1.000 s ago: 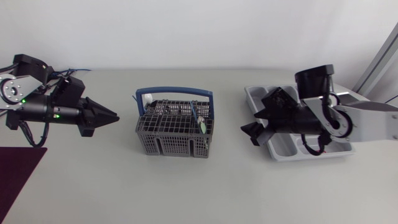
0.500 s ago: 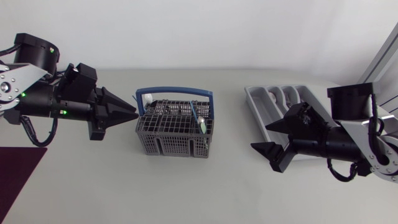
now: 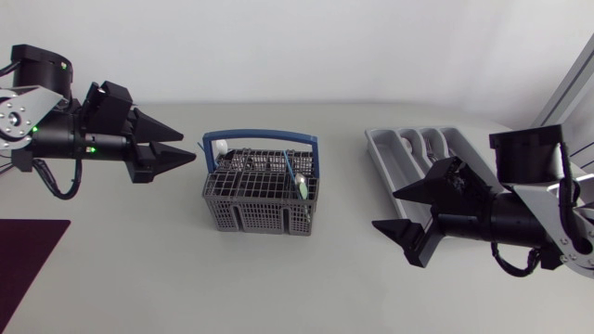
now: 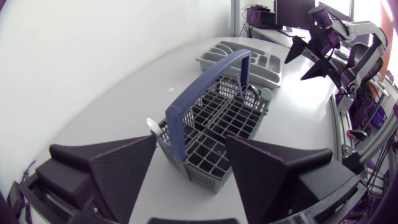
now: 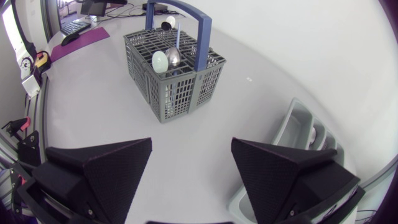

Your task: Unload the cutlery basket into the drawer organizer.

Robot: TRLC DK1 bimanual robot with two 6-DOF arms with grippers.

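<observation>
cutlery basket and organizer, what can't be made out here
- Cutlery basket, head view: grid walls and blue handle hide how many pieces remain inside.
- Drawer organizer, head view: right arm covers part of it.
- Right wrist view: the jaws and the frame edge cut the organizer off.
- Left wrist view: organizer contents too small.

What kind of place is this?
Likely a robotics lab bench, not a kitchen: the left gripper and right gripper, both open, hover beside a cutlery basket and a drawer organizer on a white table.

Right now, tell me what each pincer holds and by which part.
Nothing is held: left pincer and right pincer both open, empty, clear of the cutlery basket.
</observation>
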